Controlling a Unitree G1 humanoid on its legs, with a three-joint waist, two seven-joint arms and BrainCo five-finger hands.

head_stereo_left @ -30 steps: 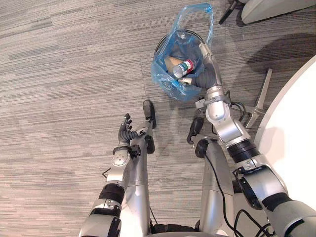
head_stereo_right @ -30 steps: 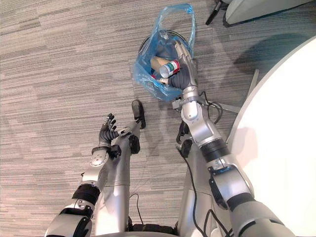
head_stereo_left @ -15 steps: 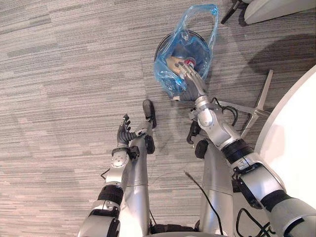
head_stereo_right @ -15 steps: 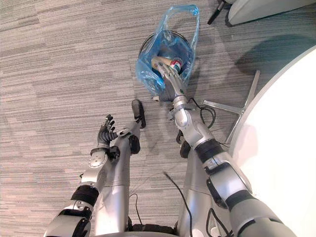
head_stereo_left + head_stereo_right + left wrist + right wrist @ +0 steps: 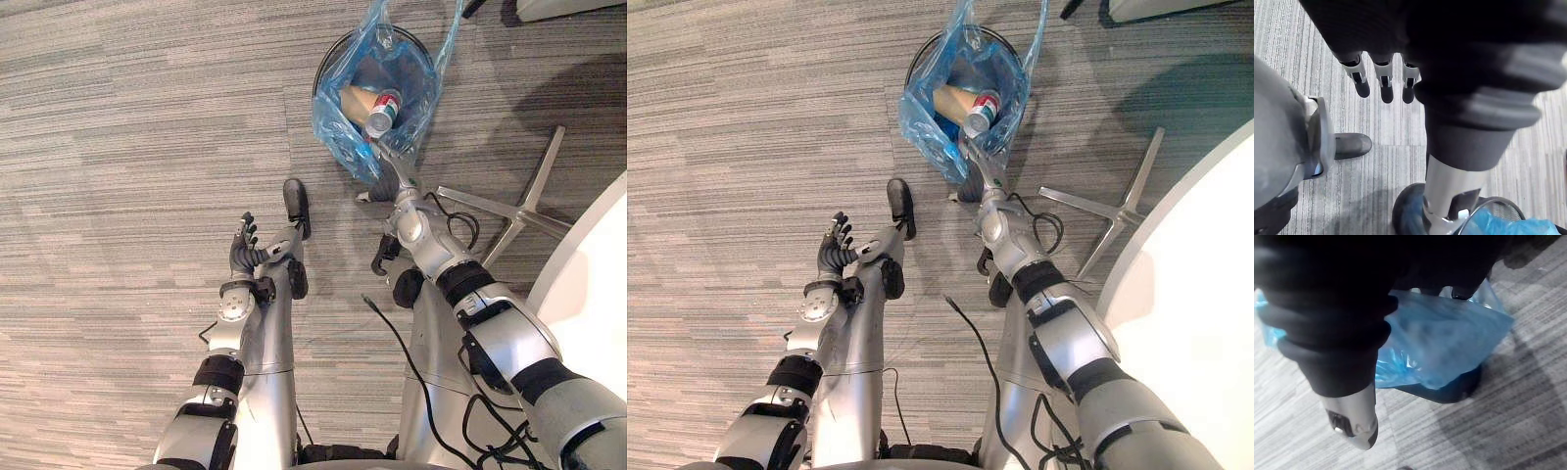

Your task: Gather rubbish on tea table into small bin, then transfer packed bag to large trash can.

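A small black bin [image 5: 324, 70] lined with a blue plastic bag [image 5: 338, 127] stands on the carpet in front of me. Inside lie a red-and-green can [image 5: 383, 111] and a brown wrapper [image 5: 351, 98]. My right hand [image 5: 390, 176] reaches to the bag's near side, its straight fingers lying against the plastic. In the right wrist view the blue bag [image 5: 1444, 342] bulges over the dark bin [image 5: 1459, 384], and the thumb [image 5: 1354, 423] stands apart from it. My left hand [image 5: 245, 253] hangs over the floor to the left, open, with relaxed fingers [image 5: 1382, 83] holding nothing.
A metal star-shaped chair base [image 5: 529, 196] lies on the carpet right of the bin. The white round table [image 5: 602, 284] curves along the right edge. Grey striped carpet [image 5: 127, 147] stretches to the left.
My right hand has drawn back out of the bag's inside to its near edge. The camera has shifted, so the bin sits higher in view. The left hand has held still.
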